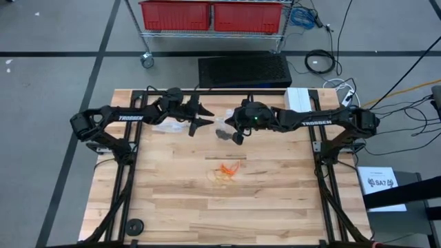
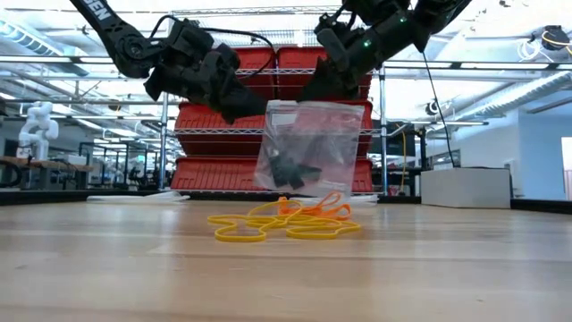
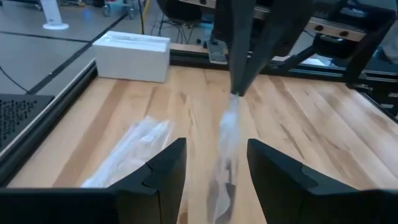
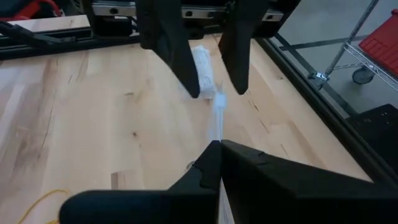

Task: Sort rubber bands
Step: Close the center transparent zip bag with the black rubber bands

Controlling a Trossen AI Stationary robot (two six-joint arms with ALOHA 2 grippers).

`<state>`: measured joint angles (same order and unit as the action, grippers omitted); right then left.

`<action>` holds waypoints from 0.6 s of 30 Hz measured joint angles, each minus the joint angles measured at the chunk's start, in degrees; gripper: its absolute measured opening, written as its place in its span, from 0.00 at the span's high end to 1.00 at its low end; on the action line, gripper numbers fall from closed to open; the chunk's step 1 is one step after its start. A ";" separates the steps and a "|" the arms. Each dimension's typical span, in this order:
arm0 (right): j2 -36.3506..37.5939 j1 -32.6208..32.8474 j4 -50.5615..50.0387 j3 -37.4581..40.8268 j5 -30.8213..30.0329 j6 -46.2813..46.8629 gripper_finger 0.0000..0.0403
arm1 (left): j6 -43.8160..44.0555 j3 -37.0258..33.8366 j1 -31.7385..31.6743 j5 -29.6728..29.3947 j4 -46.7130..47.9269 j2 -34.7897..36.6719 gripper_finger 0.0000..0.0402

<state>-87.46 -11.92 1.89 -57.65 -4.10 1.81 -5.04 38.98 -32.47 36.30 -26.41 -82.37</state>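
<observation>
My right gripper is clamped on the top edge of a clear bag that hangs above the desk, with dark bands showing inside it. My left gripper sits at about nine o'clock from the right one, fingers partly open, with the bag's free edge hanging between them in its own wrist view. The loose rubber bands, orange and pale yellow, lie in a small tangle at about six o'clock from the bag, well apart from both grippers. A second clear bag lies flat under the left arm. As I judge it, the step is to open the bag's mouth: I should ease the left fingers onto only one wall of the bag near the top, close gently, then pull apart slowly so the film does not tear or slip.
</observation>
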 joint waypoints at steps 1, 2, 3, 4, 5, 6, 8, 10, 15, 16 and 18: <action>0.00 0.00 0.02 0.00 -0.02 -0.09 1.00 | 0.02 0.00 -0.01 -0.01 -0.07 0.00 0.56; 0.00 0.00 0.06 0.00 -0.02 -0.16 1.00 | 0.11 0.01 -0.02 -0.06 -0.09 0.00 0.56; 0.00 0.02 0.03 0.00 -0.01 -0.16 1.00 | 0.16 0.00 0.04 -0.20 -0.09 0.00 0.56; 0.00 0.04 0.02 0.00 -0.01 -0.15 1.00 | 0.15 0.02 0.18 -0.31 -0.09 0.00 0.56; 0.00 0.04 0.04 0.00 -0.01 -0.11 1.00 | 0.15 0.01 0.36 -0.34 -0.10 0.00 0.56; 0.00 0.04 0.04 0.00 -0.02 -0.11 1.00 | 0.13 0.02 0.49 -0.31 -0.15 0.00 0.56; 0.00 0.04 0.04 0.00 0.00 -0.09 1.00 | 0.10 0.02 0.79 -0.34 -0.19 0.00 0.57; 0.00 0.09 0.18 0.00 0.00 -0.07 1.00 | -0.19 0.02 1.12 -0.82 -0.34 0.00 0.60; 0.00 0.15 0.48 0.00 1.44 0.04 1.00 | -0.39 0.02 1.59 -0.86 -2.13 0.00 0.75; 0.00 0.28 0.48 0.00 1.49 0.04 1.00 | -0.39 0.02 1.53 -0.86 -2.17 0.00 0.79; 0.00 0.39 0.47 0.00 1.48 0.04 1.00 | -0.73 0.02 1.51 -0.88 -2.12 0.00 0.86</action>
<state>-87.46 -11.53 2.36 -57.65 -2.62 1.85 -5.77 39.00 -30.96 35.42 -28.53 -82.37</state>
